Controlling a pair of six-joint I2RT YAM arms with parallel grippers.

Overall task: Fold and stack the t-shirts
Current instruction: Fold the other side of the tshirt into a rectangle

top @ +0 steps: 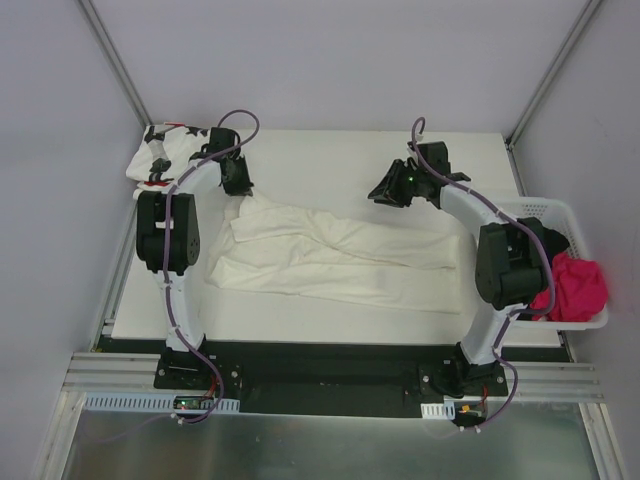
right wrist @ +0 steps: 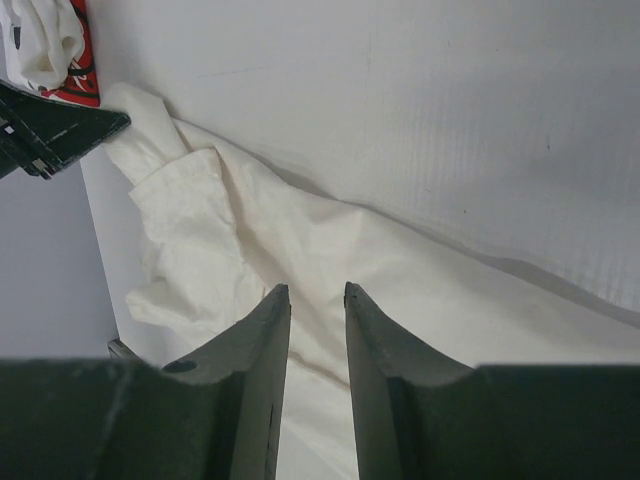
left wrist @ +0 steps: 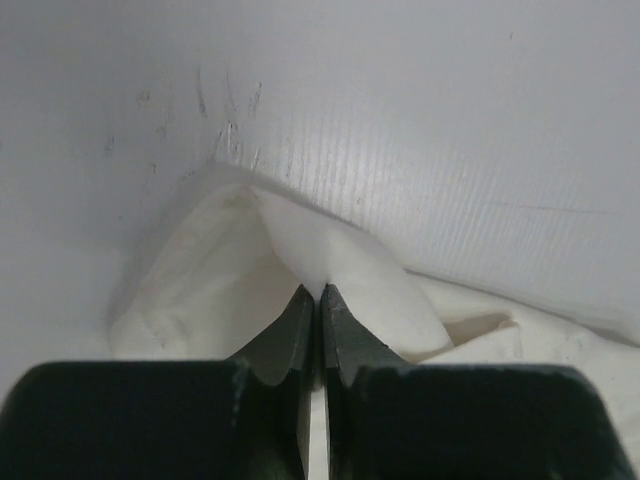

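Left fingers (left wrist: 296,345) clenched on cream t-shirt (top: 330,255) far-left corner; right fingers (right wrist: 250,390) parted, empty, over it; star-print t-shirt (top: 165,150) far left.

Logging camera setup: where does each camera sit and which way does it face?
Top external: above and behind the bases, looking down on the table; both arms show.
Left wrist: on the left arm, looking along the left hand, shut on the cream t-shirt.
Right wrist: on the right arm, looking past the open right hand at the same shirt.
Shared: all show that shirt.
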